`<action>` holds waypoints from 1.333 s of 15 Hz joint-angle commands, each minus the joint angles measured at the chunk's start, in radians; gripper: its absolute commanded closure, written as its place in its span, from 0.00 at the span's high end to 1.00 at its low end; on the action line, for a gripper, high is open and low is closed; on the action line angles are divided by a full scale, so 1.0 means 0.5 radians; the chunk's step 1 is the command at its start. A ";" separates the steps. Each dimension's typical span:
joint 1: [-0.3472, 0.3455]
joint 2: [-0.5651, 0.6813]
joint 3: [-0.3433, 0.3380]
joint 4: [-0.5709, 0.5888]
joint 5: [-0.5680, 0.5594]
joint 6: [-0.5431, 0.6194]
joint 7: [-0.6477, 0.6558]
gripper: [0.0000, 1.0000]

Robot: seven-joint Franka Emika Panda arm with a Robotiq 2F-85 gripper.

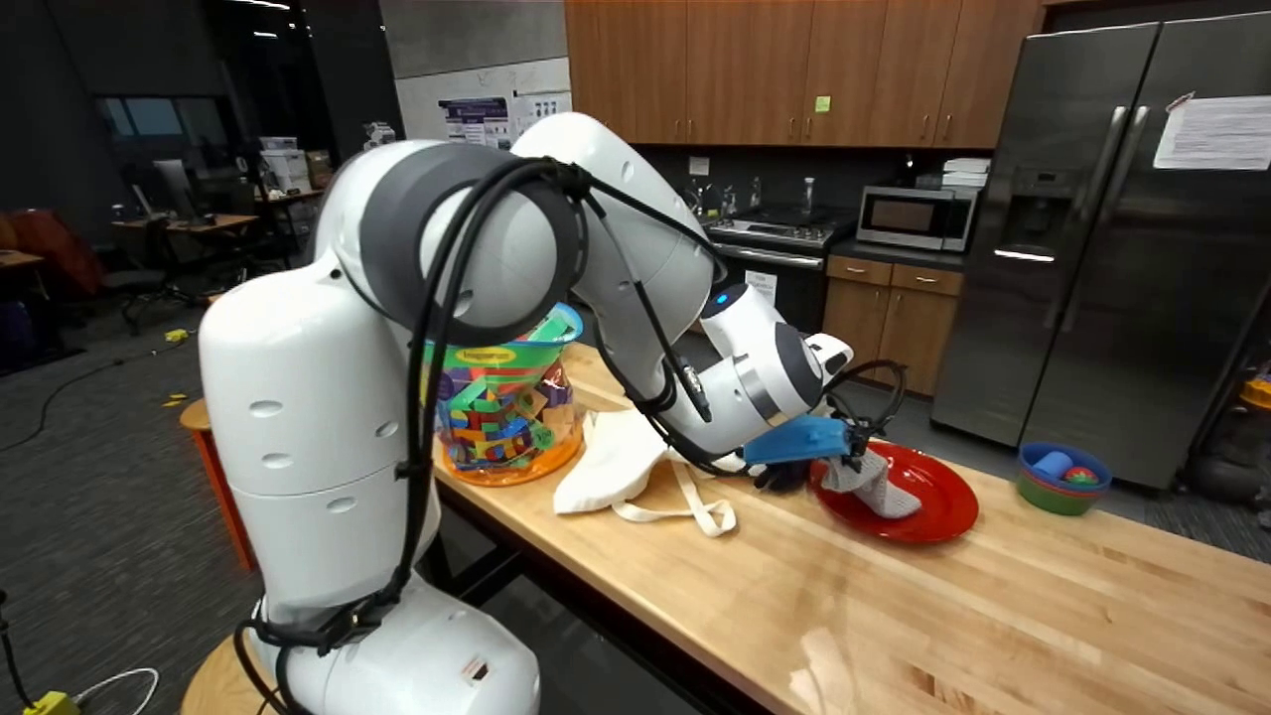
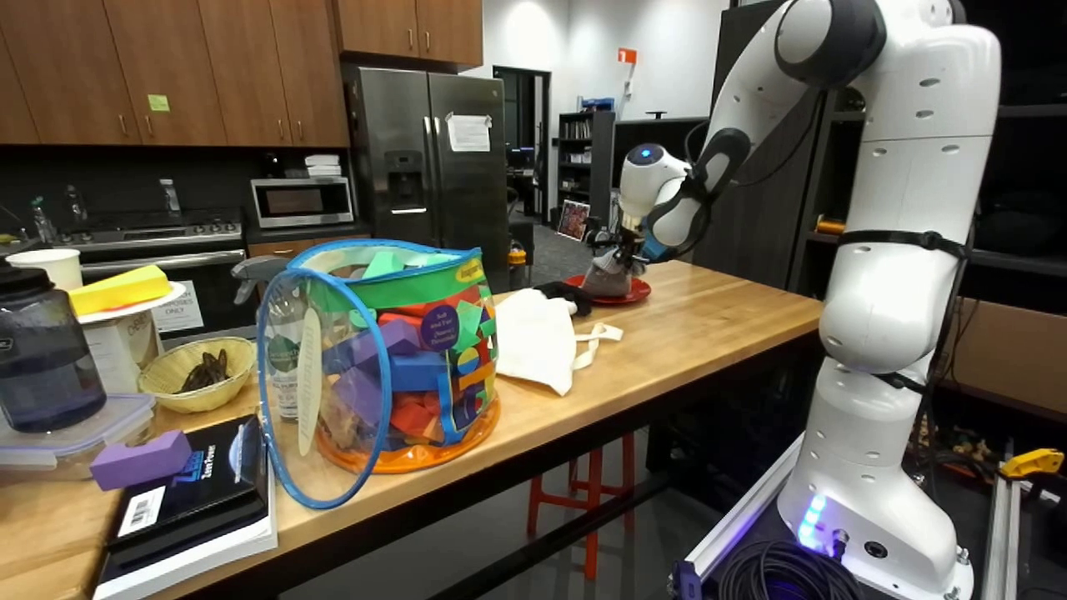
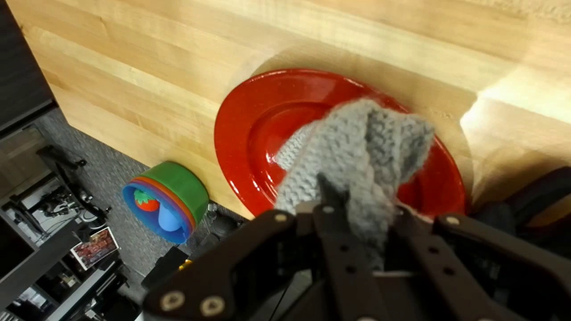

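Observation:
A grey knitted cloth (image 3: pixel 348 151) is bunched between the fingers of my gripper (image 3: pixel 363 205), which is shut on it. The left fingertip (image 3: pixel 330 189) shows dark against the knit; folds hide most of the right one. Below lies a red plate (image 3: pixel 241 120) on the wooden table, with the cloth spread over its middle. In both exterior views the cloth (image 1: pixel 884 492) hangs from the gripper (image 2: pixel 618 250) down to the plate (image 1: pixel 943 501). Whether its lower end bears on the plate or just hovers, I cannot tell.
Nested bowls (image 1: pixel 1058 497) with small toys inside stand near the table's far edge. A white cloth bag (image 1: pixel 616 467) with straps and a black item (image 2: pixel 567 293) lie near the plate. Beyond the bag is a clear bin of coloured blocks (image 2: pixel 408 367).

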 commanded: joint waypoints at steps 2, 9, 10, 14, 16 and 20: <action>-0.019 -0.297 -0.016 -0.245 -0.324 -0.200 0.281 0.04; -0.176 -0.338 -0.029 -0.258 -0.471 -0.213 0.373 0.04; -0.219 -0.312 -0.014 -0.226 -0.465 -0.183 0.353 0.04; -0.236 -0.207 -0.049 -0.072 -0.409 -0.079 0.309 0.04; -0.235 -0.129 -0.068 0.022 -0.370 0.011 0.277 0.04; -0.230 0.054 -0.073 0.199 -0.320 0.186 0.248 0.04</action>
